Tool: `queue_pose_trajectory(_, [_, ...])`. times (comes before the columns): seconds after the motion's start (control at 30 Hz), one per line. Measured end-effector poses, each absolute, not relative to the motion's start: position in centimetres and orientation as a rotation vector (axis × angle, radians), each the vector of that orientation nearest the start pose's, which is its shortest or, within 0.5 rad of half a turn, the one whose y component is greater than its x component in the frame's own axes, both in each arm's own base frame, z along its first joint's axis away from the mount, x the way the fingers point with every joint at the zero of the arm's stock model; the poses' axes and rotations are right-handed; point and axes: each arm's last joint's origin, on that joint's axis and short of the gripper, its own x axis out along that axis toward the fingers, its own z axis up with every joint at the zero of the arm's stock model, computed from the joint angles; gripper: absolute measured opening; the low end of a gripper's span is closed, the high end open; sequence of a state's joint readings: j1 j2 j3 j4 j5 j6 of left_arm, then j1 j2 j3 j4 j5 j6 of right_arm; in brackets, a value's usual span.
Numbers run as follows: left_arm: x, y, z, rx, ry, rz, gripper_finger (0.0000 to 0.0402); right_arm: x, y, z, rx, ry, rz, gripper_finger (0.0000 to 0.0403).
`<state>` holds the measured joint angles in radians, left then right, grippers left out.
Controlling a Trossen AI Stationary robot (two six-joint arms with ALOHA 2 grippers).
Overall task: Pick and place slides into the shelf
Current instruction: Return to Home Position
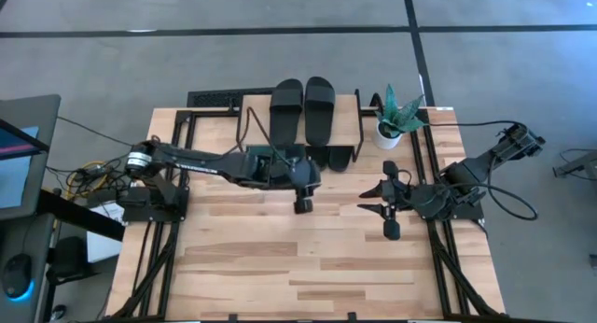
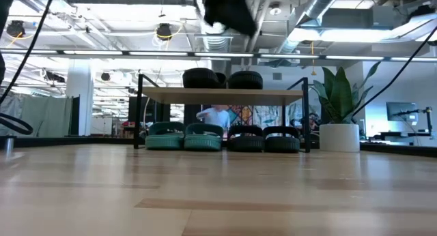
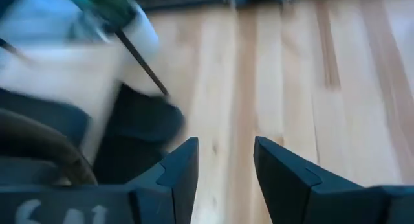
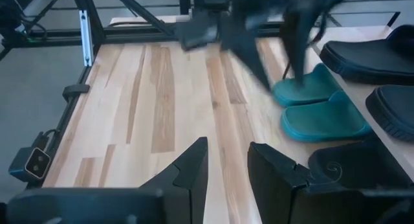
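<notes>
A: Okay, where are the slides?
B: Dark green rubber slide pair (image 2: 184,136) and matte black rubber slide pair (image 2: 263,138) sit side by side under the low shelf with light wood plank top and thin black legs (image 2: 222,95). The second black pair (image 1: 303,106) is on top.
A: Pincers?
B: Left pincer (image 3: 225,146) is open and empty above the light wood table (image 1: 308,267), near the shelf. Right pincer (image 4: 228,146) is parted and empty, waiting at the right side.
A: Homing tip?
B: Lift the left arm up and back, clear of the legs. The low view shows the row underneath; the high view places both arms.
</notes>
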<state>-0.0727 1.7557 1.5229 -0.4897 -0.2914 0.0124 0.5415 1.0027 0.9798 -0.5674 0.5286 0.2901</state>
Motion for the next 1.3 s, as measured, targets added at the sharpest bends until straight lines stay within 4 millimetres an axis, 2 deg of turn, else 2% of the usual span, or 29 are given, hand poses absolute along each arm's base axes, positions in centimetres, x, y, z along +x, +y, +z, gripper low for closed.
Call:
queue_pose_trajectory(0.17, [38.9,-2.4,36.9,0.130,0.607,0.300,0.0139,18.2,9.1,33.2,-0.002,0.463,-0.079,0.0098])
queue_pose_trajectory(0.27, [38.0,-2.4,40.2,0.126,0.590,0.323,0.0139,18.3,9.0,33.3,0.004,0.451,-0.086,0.0098])
queue_pose_trajectory(0.37, [36.6,-2.2,43.9,0.105,0.539,0.361,0.0139,18.5,8.7,33.3,-0.064,0.456,-0.084,0.0098])
queue_pose_trajectory(0.43, [35.6,-2.0,45.9,0.149,0.511,0.373,0.0139,18.4,8.5,33.4,-0.118,0.453,-0.075,0.0098])
queue_pose_trajectory(0.57, [33.3,-1.8,48.6,0.211,0.537,0.368,0.0139,18.1,8.3,34.5,-0.136,0.372,-0.058,0.0098])
queue_pose_trajectory(0.7, [31.4,-1.7,49.8,0.148,0.576,0.367,0.0139,17.2,7.7,36.8,-0.098,0.253,-0.120,0.0098])
queue_pose_trajectory(0.97, [27.5,-1.3,47.9,0.162,0.905,0.362,0.0139,15.4,6.7,41.5,-0.266,0.081,-0.112,0.0098])
queue_pose_trajectory(1.07, [27.1,-1.2,48.2,0.189,0.898,0.370,0.0139,15.1,6.1,41.7,-0.287,0.077,-0.137,0.0098])
queue_pose_trajectory(1.13, [26.4,-1.2,49.0,0.230,0.849,0.334,0.0139,15.2,5.4,41.7,-0.268,0.089,-0.175,0.0098])
queue_pose_trajectory(1.3, [23.1,-0.5,52.0,0.269,0.678,0.273,0.0139,14.4,3.6,40.4,-0.145,0.212,-0.222,0.0098])
